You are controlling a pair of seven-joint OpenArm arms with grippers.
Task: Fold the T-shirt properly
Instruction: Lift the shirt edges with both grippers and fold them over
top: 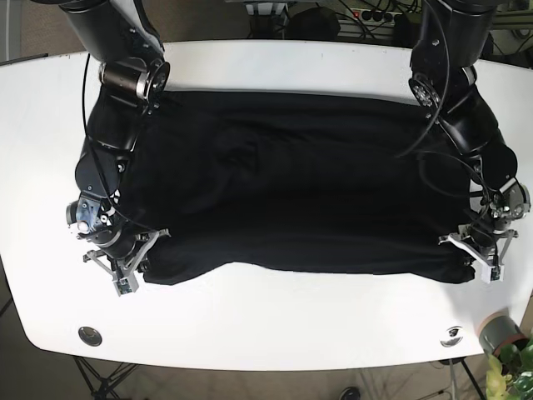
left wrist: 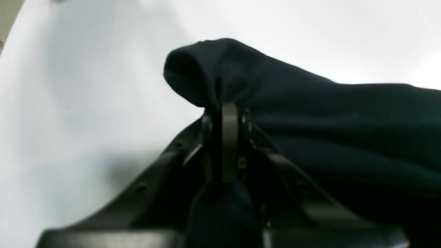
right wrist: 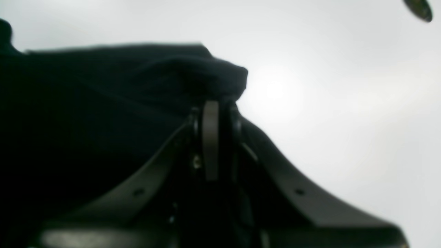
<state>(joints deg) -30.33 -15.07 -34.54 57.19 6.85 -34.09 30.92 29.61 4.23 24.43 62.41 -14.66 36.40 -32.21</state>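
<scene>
i am pinching the near hem of the black t-shirt (top: 291,192) with both pincers. my left gripper (left wrist: 224,105) is clenched on a bunched corner of the cloth, which is puffing up just above the closed tips. my right gripper (right wrist: 212,103) is clamped the same way on the opposite corner. in the base view, these two corners are sitting at the front edge of the shirt, one at each side, and the garment is lying spread wide across the white table (top: 275,325), with its far edge up near my arm bases.

i am judging that the folding is only starting: the shirt is mostly flat with some wrinkles in the middle, and i am seeing no finished fold. the grasp for a first fold looks secured. what is left, as i read it, is carrying this near edge over toward the far edge, laying it down evenly, then making the remaining folds and smoothing.
</scene>
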